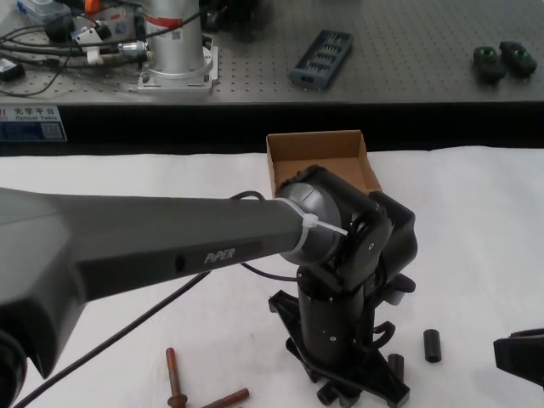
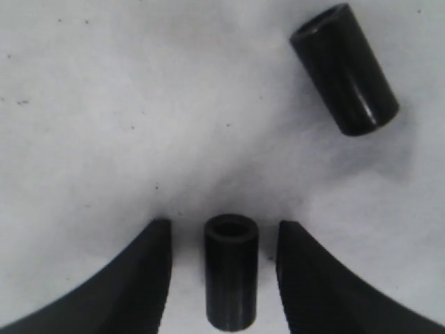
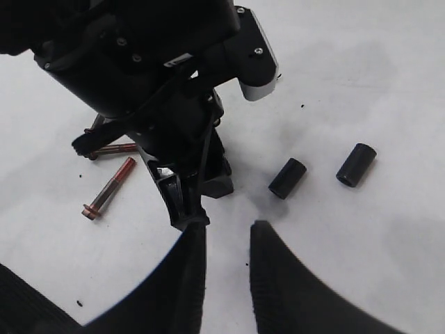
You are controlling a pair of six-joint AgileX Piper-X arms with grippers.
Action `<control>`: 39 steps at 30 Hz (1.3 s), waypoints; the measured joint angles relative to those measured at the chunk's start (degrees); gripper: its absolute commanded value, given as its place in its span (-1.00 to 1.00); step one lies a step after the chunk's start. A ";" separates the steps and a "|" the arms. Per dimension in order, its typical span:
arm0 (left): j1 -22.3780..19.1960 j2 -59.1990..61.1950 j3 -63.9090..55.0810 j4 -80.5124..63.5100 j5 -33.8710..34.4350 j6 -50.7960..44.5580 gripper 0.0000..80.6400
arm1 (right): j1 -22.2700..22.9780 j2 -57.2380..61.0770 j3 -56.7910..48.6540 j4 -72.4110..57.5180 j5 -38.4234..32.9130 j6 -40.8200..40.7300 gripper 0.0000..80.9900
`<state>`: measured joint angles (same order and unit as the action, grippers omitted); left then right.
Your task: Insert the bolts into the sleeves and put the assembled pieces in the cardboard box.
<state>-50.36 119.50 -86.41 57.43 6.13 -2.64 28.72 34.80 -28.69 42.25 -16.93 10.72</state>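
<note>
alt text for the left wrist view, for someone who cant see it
The left gripper is open, with a black sleeve seen between its two fingers and a gap on each side. A second black sleeve lies tilted and apart from the first on the white surface.

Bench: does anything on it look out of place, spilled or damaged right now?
Nothing stands out. The open left gripper straddles one sleeve; the other two sleeves and three bolts lie loose on the cloth, and the box stands upright. No damage visible.
</note>
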 measured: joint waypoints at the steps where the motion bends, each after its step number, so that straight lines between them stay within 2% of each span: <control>1: -0.15 0.00 0.00 -0.29 -0.65 0.00 -0.11 | 0.00 0.00 0.00 0.00 0.00 0.00 -0.55; 12: -0.28 0.00 0.00 -0.61 -2.15 0.00 -0.11 | 0.00 0.00 0.00 0.00 0.00 0.00 -0.55; 19: -0.28 0.00 0.00 0.12 -2.50 -0.15 -0.30 | 0.00 0.00 0.00 0.00 0.00 0.00 -0.55; 30: -0.28 0.00 0.00 0.86 -1.62 -0.38 -0.30 | 0.00 0.00 0.00 0.00 0.00 0.00 -0.55; 33: -0.28 0.00 0.00 1.24 -1.64 -0.37 -0.42 | 0.00 0.00 0.00 0.00 0.00 0.00 -0.55; 36: -0.28 0.00 0.00 1.51 -1.07 -0.37 -0.67 | 0.00 0.00 0.00 0.00 0.00 0.00 -0.55; 39: -0.18 0.00 0.00 1.57 -0.24 -0.37 -0.72 | 0.00 0.00 0.00 0.00 0.00 0.00 -0.55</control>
<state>-50.54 119.50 -86.41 59.00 5.88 -3.01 28.72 34.80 -28.69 42.25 -16.93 10.72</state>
